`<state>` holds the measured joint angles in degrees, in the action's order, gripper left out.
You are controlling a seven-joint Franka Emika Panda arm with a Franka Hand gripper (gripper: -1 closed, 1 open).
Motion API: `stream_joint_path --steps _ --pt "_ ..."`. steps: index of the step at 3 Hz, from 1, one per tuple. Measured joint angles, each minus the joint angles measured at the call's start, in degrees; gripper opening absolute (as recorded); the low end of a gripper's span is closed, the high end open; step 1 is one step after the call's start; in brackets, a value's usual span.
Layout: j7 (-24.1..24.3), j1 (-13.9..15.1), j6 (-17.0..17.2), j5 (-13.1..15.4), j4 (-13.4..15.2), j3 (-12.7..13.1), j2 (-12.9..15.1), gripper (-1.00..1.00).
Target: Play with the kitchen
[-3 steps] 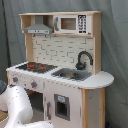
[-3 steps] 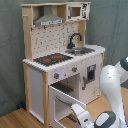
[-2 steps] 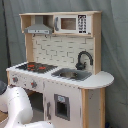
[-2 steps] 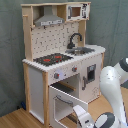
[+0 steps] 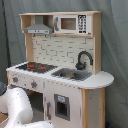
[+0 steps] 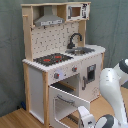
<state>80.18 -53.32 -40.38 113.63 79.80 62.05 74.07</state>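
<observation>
The kitchen [image 5: 60,75] [image 6: 60,55] is a tall toy of pale wood and white panels. It has a grey hood [image 6: 49,21], a black faucet [image 5: 84,59] and a red-ringed stove [image 5: 36,66]. In the second exterior view its oven door [image 6: 67,102] hangs open, hinged at its left side. My white arm [image 6: 114,87] bends down at the second exterior view's right. Its end, with the gripper [image 6: 86,118], sits low beside the open door's right edge. In the first exterior view only the arm's white links [image 5: 17,107] show, at the lower left.
A grey curtain [image 5: 115,45] hangs behind the kitchen. The floor is pale wood [image 6: 15,120]. A toy microwave [image 5: 70,23] sits on the kitchen's top shelf, and a dispenser panel [image 5: 62,106] is set in the lower cabinet door.
The arm has shifted only slightly at the frame edges. The oven door stays open and the kitchen has not moved.
</observation>
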Motion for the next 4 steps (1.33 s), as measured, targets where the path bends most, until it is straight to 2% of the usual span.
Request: stream_joint_path --steps 2,4 --pt "11.5 0.5 2.1 0.0 2.1 -0.3 0.4 1.00" --pt "20.7 4.9 3.5 0.0 8.9 0.1 0.2 1.00"
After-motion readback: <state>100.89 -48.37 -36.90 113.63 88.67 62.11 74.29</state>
